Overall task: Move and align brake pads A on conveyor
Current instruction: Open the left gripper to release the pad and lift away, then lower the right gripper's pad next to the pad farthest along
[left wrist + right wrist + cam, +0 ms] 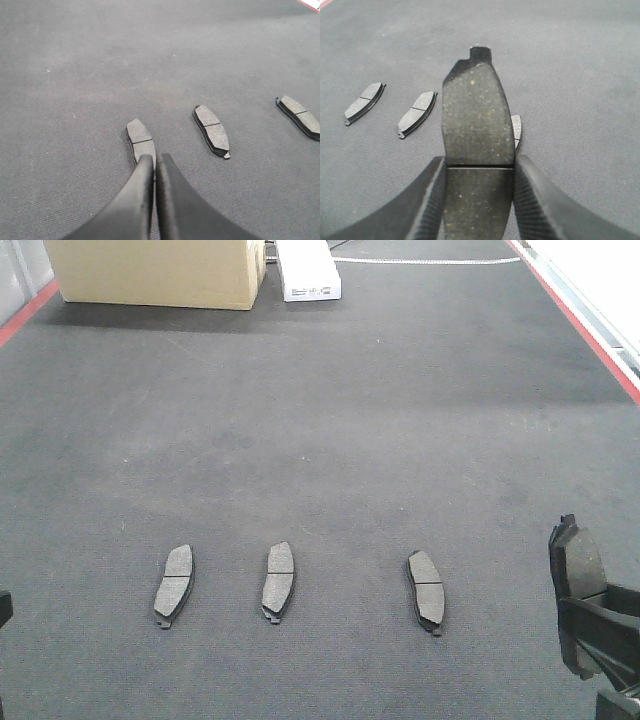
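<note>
Right hand clamped on a flat dark-grey curved brake pad; left hand closed, empty, above rough charcoal felt conveyor belt.

So the background stuff is all way off at the far end, well ahead of the right gripper's fingers and off to their left: there's a big tan cardboard box with its top cut off by the frame, and a smaller white box with some dark print on its near face sitting just to the right of it, basically touching. A thin white strip runs sideways from near the white box, and straight ahead of the fingers, far corner, there's a pale bright surface, too washed out to tell more.
</note>
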{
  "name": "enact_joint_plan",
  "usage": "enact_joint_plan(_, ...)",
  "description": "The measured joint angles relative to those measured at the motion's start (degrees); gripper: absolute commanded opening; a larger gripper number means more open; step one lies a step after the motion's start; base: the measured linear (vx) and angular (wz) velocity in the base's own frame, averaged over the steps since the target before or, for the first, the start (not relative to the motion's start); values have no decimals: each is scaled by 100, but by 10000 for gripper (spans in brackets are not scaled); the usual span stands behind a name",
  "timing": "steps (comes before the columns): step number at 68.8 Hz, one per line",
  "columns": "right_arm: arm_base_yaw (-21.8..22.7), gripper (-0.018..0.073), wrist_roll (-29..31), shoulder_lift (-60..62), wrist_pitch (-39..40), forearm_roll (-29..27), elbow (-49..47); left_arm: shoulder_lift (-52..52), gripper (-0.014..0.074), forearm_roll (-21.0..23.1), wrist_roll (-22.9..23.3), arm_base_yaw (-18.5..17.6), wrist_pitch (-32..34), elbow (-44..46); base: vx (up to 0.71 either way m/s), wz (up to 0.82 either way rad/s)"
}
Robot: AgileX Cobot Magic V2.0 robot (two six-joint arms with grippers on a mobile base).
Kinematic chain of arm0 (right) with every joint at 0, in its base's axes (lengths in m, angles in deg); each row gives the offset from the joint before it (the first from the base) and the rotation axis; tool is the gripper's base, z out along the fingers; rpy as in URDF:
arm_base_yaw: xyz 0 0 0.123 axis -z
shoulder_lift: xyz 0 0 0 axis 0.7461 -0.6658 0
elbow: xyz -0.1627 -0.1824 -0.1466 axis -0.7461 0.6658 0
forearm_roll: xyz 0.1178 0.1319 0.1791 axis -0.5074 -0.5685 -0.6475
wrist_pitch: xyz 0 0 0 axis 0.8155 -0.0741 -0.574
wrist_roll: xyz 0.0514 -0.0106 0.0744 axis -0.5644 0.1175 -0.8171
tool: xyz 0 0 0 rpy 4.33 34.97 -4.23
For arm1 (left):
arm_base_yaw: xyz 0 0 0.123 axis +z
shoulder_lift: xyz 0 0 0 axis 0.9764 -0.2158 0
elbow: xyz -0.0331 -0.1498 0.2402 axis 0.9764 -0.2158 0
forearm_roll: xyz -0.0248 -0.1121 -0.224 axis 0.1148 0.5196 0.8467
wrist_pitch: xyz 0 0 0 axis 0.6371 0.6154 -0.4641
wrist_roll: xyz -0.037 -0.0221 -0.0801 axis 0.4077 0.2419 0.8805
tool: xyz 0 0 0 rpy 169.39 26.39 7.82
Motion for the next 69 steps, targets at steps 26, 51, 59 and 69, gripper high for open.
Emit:
enact_joint_plan(26, 0, -1, 0, -558, 346, -38, -42, 5, -6, 0, 12, 0, -5, 0, 0, 0)
enact_joint_plan(51, 0, 7, 0, -3593, 882, -1012, -1087, 5, -6, -7, 12, 0, -5, 0, 0, 0)
enact_joint_plan(59, 0, 7, 0, -4641, 1016, -1432, -1623, 5, -6, -11, 12, 0, -5, 0, 0, 0)
enact_joint_plan(69, 0, 7, 0, -5755, 1066, -1763, -2241, 5, -6, -11, 12, 0, -5, 0, 0, 0)
